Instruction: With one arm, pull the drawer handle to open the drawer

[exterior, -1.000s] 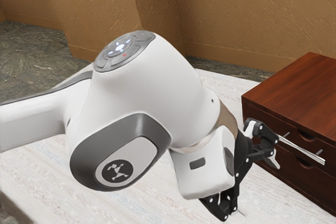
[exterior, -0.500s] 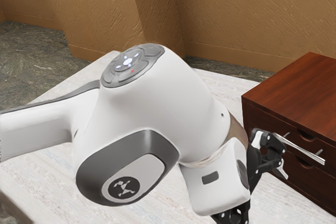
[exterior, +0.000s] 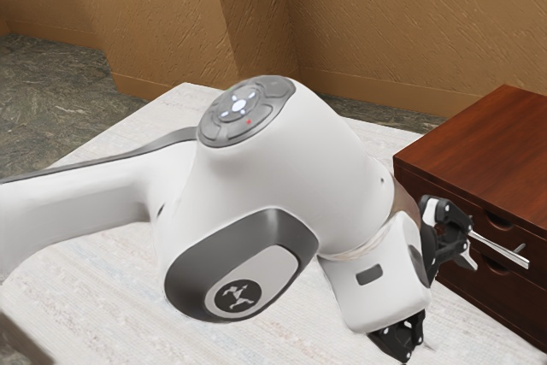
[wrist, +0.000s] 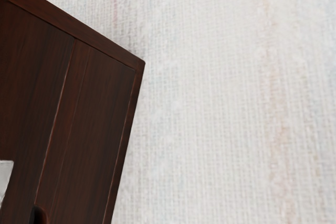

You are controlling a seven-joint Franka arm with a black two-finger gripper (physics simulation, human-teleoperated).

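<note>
A dark wooden cabinet [exterior: 487,151] stands at the exterior view's right, with a thin silver handle bar [exterior: 494,244] across its drawer front. The drawer front sits flush with the cabinet. One finger of my open gripper [exterior: 403,341] hangs low under the white hand, just off the cabinet's near corner and below the handle's near end. The other finger sits right beside that end of the bar. In the wrist view the cabinet's dark panel [wrist: 58,103] and its corner are close, with a pale sliver at the edge [wrist: 3,177].
The cabinet rests on a pale woven table surface [exterior: 102,297], which also lies beside the cabinet in the wrist view [wrist: 236,103]. My bulky white arm [exterior: 282,203] covers the middle of the exterior view. Brown walls and a stone floor lie behind.
My arm has swung toward the exterior view's right, bringing the hand closer to the cabinet. The handle and drawer front have not moved.
</note>
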